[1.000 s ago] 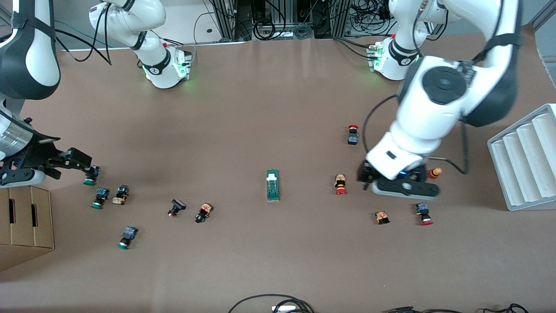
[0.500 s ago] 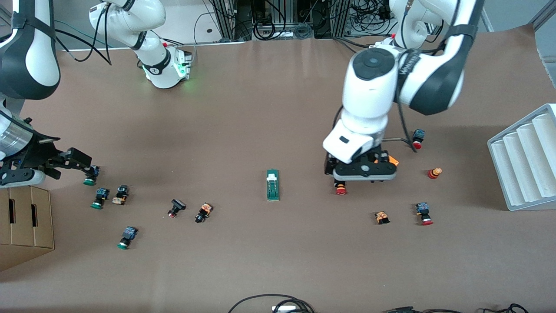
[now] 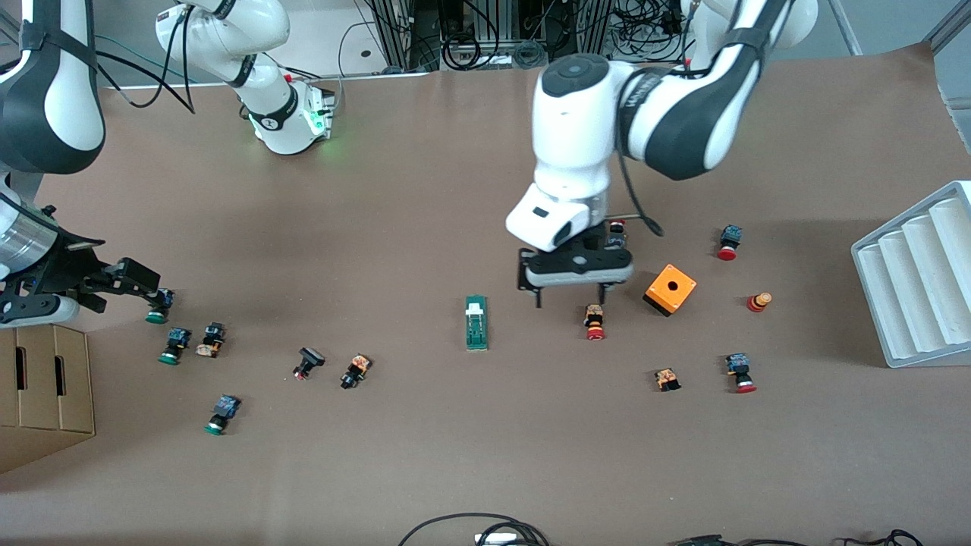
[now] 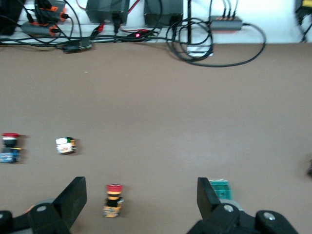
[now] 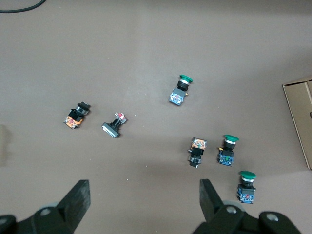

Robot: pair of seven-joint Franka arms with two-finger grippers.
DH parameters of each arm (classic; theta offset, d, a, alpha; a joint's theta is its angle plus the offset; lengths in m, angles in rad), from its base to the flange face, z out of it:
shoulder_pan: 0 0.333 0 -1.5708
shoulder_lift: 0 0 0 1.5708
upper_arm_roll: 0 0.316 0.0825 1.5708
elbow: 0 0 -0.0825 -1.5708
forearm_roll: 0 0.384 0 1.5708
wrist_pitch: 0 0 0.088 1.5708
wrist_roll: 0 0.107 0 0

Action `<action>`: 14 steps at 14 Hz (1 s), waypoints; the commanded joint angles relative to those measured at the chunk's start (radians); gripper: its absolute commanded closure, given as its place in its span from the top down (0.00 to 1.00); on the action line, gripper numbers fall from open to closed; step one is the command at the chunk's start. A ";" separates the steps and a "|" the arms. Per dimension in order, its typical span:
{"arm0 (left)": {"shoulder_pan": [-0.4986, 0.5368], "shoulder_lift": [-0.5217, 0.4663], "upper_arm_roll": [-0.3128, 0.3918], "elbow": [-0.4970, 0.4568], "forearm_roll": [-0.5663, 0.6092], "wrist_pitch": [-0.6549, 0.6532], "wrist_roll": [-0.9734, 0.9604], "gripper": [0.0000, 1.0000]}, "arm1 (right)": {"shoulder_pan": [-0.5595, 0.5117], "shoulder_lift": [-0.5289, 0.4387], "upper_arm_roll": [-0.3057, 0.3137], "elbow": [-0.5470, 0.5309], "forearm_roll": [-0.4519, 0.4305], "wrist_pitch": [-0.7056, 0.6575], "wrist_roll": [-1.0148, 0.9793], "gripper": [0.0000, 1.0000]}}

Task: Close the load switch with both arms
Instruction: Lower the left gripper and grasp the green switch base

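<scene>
Load switch (image 3: 476, 323) lying at frame centre, left gripper (image 3: 570, 297) just up-right of it, fingers apart and empty, right gripper (image 3: 152, 303) waiting at mid-left edge, fingers apart.

Matt brown table (image 3: 425, 189); glossy white plastic arm shells (image 3: 569, 144).

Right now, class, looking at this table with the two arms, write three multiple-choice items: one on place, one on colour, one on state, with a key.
1. What is the left gripper over?
A. cardboard box
B. bare table between the load switch and the orange cube box
C. grey tray

2. What colour is the load switch's body?
A. green
B. orange
C. blue

3. How do the right gripper fingers stand?
A. shut on a button
B. shut empty
C. open, holding nothing

Key: B, it hangs beside the switch; A, green block with white handle; C, the fingers stand wide apart over the green-capped buttons.
</scene>
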 commanded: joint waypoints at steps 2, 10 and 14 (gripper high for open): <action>-0.073 -0.057 0.004 -0.076 0.071 0.035 -0.270 1.00 | -0.002 0.010 -0.001 0.020 -0.026 -0.001 -0.006 1.00; -0.177 0.099 -0.049 -0.096 0.436 0.042 -0.593 1.00 | -0.007 0.015 -0.005 0.018 -0.026 -0.002 -0.008 1.00; -0.234 0.205 -0.049 -0.076 0.703 0.042 -0.856 1.00 | -0.026 0.021 -0.010 0.018 -0.025 -0.011 -0.012 1.00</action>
